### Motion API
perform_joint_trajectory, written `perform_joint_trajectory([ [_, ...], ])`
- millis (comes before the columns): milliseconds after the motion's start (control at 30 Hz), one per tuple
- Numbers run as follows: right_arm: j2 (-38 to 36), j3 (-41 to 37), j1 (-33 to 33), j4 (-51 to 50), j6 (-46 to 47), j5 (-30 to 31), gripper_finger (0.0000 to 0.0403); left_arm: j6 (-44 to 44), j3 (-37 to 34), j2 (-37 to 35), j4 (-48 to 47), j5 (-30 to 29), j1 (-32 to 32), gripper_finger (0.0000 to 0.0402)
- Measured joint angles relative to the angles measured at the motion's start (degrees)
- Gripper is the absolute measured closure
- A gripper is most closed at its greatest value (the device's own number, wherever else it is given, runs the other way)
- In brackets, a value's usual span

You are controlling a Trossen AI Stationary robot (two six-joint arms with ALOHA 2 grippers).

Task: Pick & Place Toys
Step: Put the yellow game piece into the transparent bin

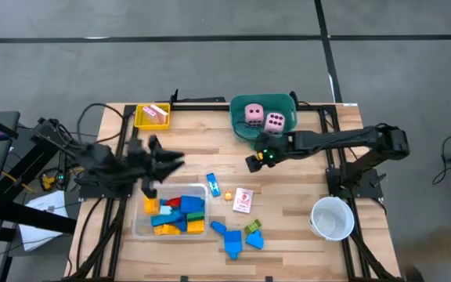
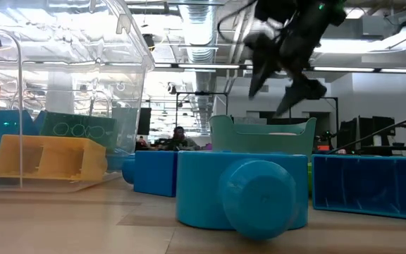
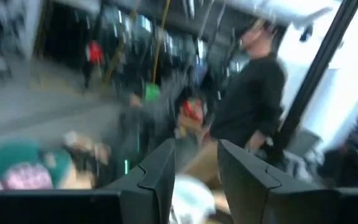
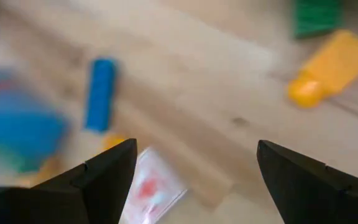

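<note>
Colours on the light wooden table [image 1: 288,235]

At upper centre of the high view, two pink dice [image 1: 263,117] with dark dots lie in a teal tub [image 1: 241,125]. At upper left, the yellow tray [image 1: 142,119] holds a pink-white card [image 1: 155,113]. At lower left, the clear tray [image 1: 138,227] holds blue, yellow-orange, red and green blocks [image 1: 177,213]. At lower centre are blue blocks [image 1: 232,239] and one green block [image 1: 253,227]. In the middle lie a thin blue block [image 1: 212,185], a small yellow-orange piece [image 1: 228,195] and a pink-white card with a red mark [image 1: 243,200]. At lower right stands a white cup [image 1: 333,217]. Both arms are dark; the right gripper [image 1: 255,160] shows a small green light.
</note>
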Motion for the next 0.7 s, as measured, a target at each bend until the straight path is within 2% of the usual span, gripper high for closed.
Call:
perform_joint_trajectory([
  [133, 3.3, 0.0, 1.9, -0.5, 6.1, 8.8, 0.0081, 8.4, 0.0, -1.2, 6.1, -0.6, 0.0, 0.0286],
  [233, 4.9, 0.0, 3.5, -2.9, 9.9, 15.3, 0.0081, 9.3, 0.0, -1.3, 6.6, -0.6, 0.0, 0.0286],
  [300, 5.8, 0.0, 3.7, -4.2, 12.7, 17.5, 0.0081, 9.3, 0.0, -0.9, 6.6, -0.6, 0.0, 0.0286],
  [467, 8.7, 0.0, 2.8, -4.3, 16.1, 18.7, 0.0081, 9.1, 0.0, 1.1, 6.5, -0.5, 0.0, 0.0286],
  [700, 12.7, 0.0, 1.5, -4.2, 16.5, 18.8, 0.0081, 9.0, 0.0, 3.9, 6.6, -0.5, 0.0, 0.0286],
])
